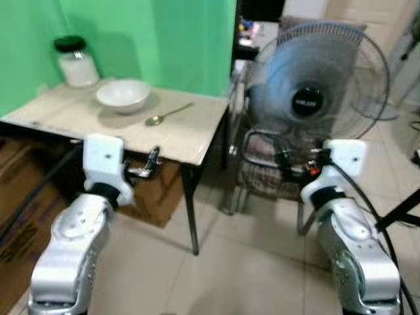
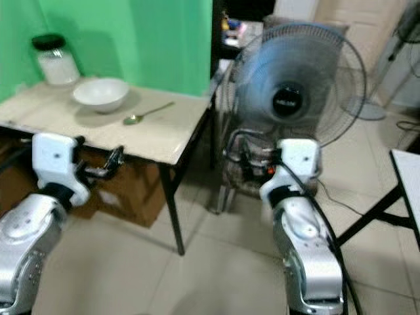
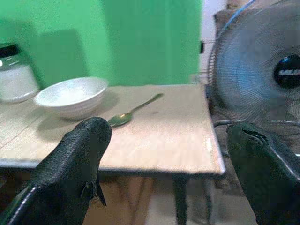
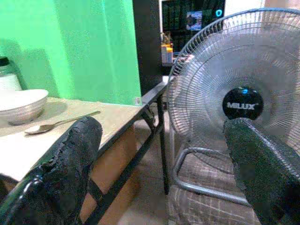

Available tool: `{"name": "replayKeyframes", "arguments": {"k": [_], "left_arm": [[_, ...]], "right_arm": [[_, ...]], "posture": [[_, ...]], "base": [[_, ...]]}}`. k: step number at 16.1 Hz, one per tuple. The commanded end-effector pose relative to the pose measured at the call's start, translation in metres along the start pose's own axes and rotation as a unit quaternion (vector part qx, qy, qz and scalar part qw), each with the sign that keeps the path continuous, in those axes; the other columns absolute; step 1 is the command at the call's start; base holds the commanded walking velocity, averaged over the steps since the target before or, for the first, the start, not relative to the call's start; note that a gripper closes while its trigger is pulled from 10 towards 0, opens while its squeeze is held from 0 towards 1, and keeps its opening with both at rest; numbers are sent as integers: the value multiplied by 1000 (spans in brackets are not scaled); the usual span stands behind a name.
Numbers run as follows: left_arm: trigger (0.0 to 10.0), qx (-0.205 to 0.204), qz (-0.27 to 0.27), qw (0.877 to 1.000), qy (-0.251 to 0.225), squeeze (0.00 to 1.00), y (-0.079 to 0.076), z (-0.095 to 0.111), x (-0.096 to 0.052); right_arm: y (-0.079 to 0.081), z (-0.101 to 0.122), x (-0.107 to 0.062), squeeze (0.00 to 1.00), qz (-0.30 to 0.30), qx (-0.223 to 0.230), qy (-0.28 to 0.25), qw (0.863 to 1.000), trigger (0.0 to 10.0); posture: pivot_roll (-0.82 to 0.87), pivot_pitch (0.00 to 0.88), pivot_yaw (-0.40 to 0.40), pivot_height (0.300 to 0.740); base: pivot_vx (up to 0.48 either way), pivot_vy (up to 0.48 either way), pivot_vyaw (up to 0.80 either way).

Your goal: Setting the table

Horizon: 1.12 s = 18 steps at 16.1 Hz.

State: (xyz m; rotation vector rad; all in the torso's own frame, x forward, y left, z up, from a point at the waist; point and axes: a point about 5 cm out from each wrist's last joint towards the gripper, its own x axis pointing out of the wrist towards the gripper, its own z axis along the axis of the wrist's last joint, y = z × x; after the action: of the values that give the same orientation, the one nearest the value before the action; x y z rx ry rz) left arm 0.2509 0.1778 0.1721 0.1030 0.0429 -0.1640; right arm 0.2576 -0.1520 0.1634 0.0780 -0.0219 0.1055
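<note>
- Bench (image 1: 190, 141): a pale top with dark legs, in front of a green backdrop. It carries a white bowl (image 1: 123, 95), a metal spoon (image 1: 168, 115) and a glass jar (image 1: 77, 62) with a black lid.
- Spoon position: flat on the bench, just beside the bowl on its right, apart from it, with the handle pointing away toward the far right corner.
- Left pincer (image 3: 164, 173): open and empty, held short of the bench's near edge and aimed at the spoon and bowl.
- Right pincer (image 4: 164, 168): open and empty, off the bench's right side, facing a standing fan (image 1: 315, 85).
- Bowl handling: probably ceramic, so rigid, smooth and breakable. Clamp the rim with one finger inside and one outside; set it down gently.
- Spoon handling: light, stiff and thin, lying flush, so likely to slip. Pinch mid-handle across its width.
- Jar: likely the heaviest item; grip the body below the lid.
</note>
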Motion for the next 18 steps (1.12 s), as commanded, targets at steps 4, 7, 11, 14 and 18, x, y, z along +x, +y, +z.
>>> {"name": "replayKeyframes", "arguments": {"k": [4,7,11,14,18], "left_arm": [[10000,-2,-19,1000,-3,0,-7,2,4],[10000,-1,-20,1000,-5,0,-9,3,4],[10000,0,-19,1000,-7,0,-10,3,3],[10000,9,-32,999,2,0,-11,0,0],[10000,25,-65,997,12,0,-15,-1,-5]], "right_arm": [[3,-3,-1,0,41,-29,23,998,10000],[9,-2,0,0,70,-46,20,996,10000],[12,1,4,0,96,-63,16,993,10000],[13,0,3,0,107,-69,14,992,10000],[7,-5,3,0,120,-53,27,991,10000]], "posture": [[104,0,9,740],[111,0,-5,740],[124,0,-25,740],[129,0,-10,740],[144,0,-14,740]], "base": [[358,0,0],[360,0,0],[358,0,800],[360,0,800],[360,0,0]]}}
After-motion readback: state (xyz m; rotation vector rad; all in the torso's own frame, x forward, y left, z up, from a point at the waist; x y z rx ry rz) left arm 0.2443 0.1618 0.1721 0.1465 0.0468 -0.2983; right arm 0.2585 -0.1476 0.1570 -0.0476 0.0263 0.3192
